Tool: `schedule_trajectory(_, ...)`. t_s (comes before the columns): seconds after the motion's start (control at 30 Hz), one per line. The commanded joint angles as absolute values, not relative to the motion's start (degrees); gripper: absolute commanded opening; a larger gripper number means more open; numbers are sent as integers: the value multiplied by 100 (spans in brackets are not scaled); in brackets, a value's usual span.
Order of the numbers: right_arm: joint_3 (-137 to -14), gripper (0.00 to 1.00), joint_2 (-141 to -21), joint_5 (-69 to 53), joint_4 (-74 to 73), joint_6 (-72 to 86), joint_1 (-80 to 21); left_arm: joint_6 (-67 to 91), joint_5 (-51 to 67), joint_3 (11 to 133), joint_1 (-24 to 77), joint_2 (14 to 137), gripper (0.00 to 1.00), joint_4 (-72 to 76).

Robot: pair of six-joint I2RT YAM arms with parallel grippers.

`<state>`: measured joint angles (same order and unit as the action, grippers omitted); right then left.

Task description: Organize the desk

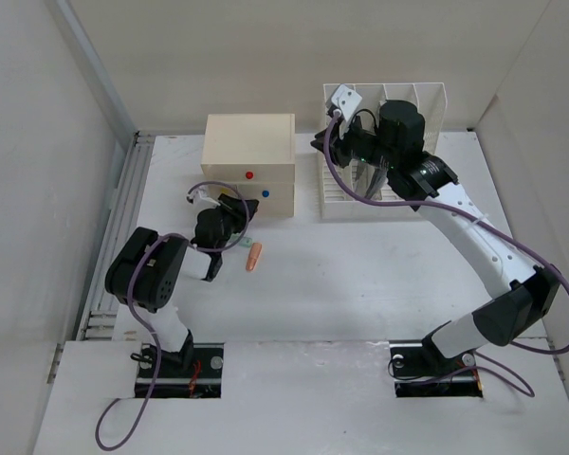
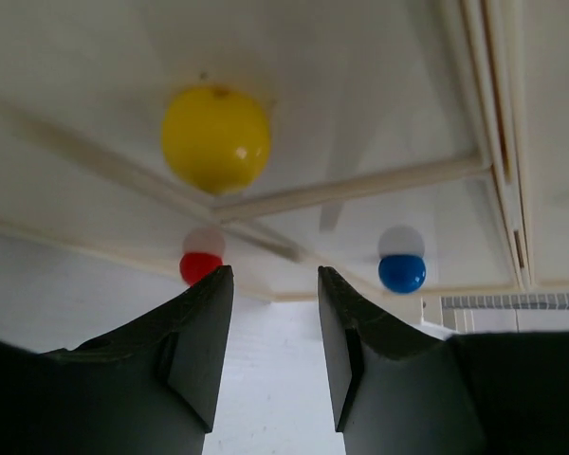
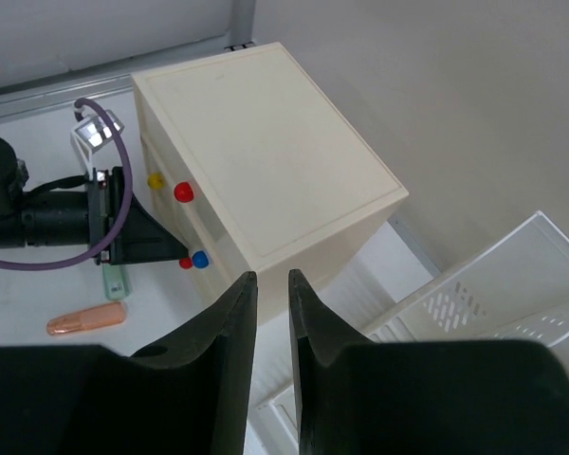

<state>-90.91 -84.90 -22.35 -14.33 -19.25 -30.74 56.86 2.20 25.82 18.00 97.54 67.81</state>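
Desk (image 1: 360, 275) fills the middle of the top view, white and walled, with a cream drawer box (image 1: 249, 152) at upper centre and a slotted file rack (image 1: 427, 104) at upper right. We see the left gripper (image 2: 275, 275) facing the box's red knob (image 2: 200, 266) and blue knob (image 2: 401, 272), jaws apart, holding nothing. The right gripper (image 3: 272, 280) hangs high by the rack, jaws narrowly parted and empty. A small orange object (image 1: 254, 257) lies on the desk left of centre

The left arm (image 1: 152, 275) is mostly black with short white links. The right arm (image 1: 474, 237) has a long white link dotted with small holes between black joints. Purple cables (image 1: 328, 161) loop along the 2 arms. The fingers (image 2: 194, 351) are matt black wedges.
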Motion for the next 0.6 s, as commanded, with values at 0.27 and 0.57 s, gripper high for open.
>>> schedule_trajectory(0.27,-9079,25,-8367,-2364,-1055,-1784,-3050,5616,-97,2840,1828,9774,35,6442)
schedule_trajectory(0.57,-9026,25,-8367,-2364,-1002,-1731,-3050,5669,-202,2847,1828,9992,35,6215)
